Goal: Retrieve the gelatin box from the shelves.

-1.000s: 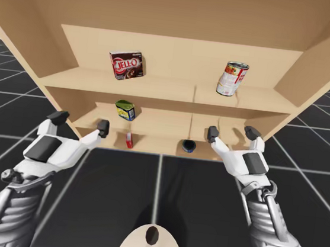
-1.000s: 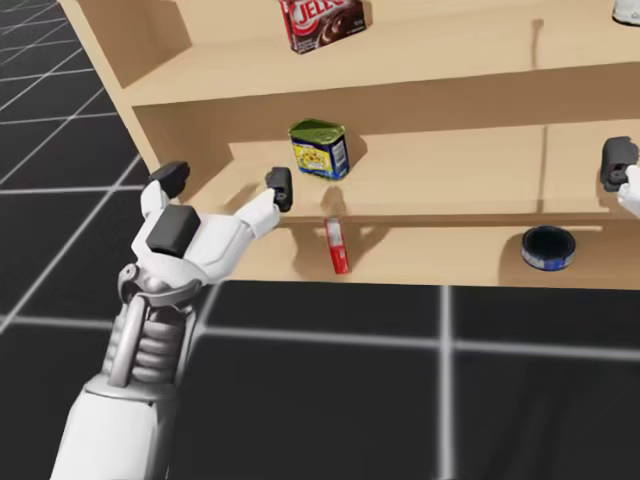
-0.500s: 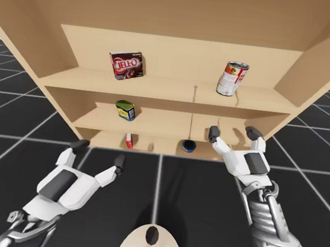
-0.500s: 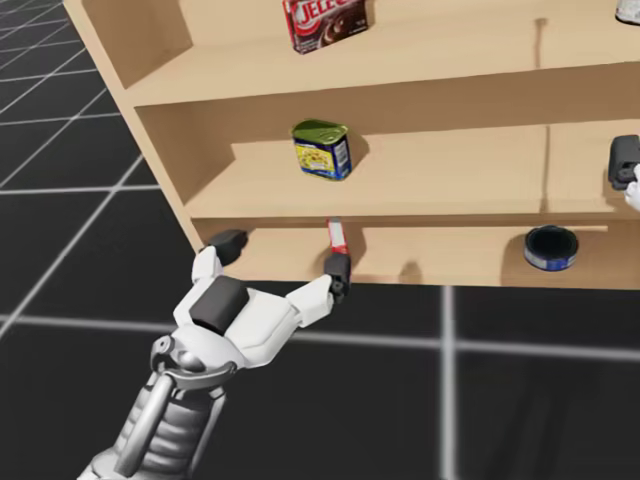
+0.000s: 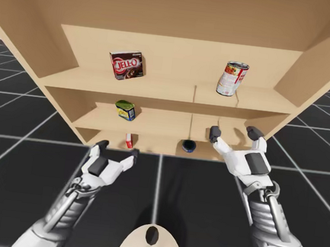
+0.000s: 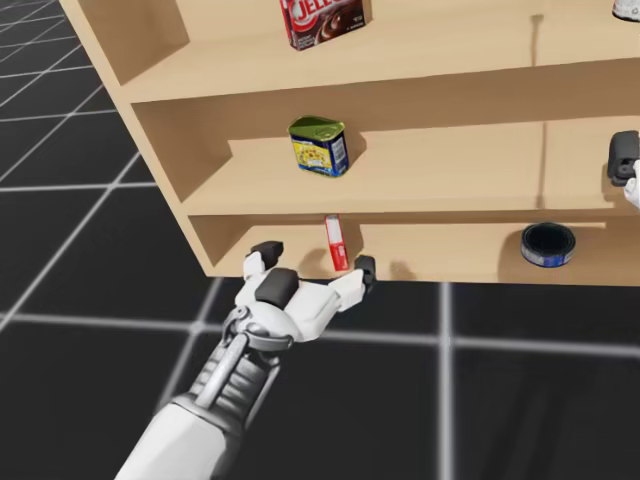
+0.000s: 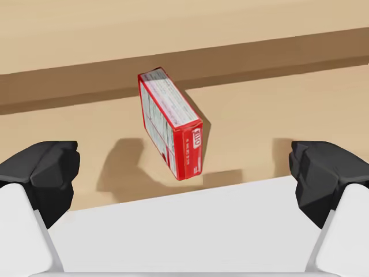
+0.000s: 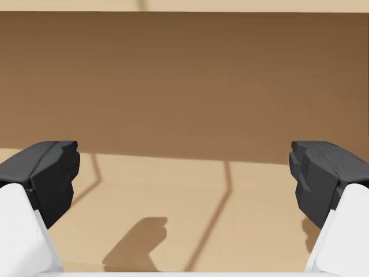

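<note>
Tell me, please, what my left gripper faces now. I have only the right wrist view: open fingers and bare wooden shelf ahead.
Observer: Your left gripper, open, faces a small red box on the bottom shelf.
Operator: Does it touch the box?
Observer: No. In the left wrist view the box is ahead of the fingers, apart from both.
Operator: Is there another box?
Observer: Yes, a dark red box stands on the top shelf, in its left half.
</note>
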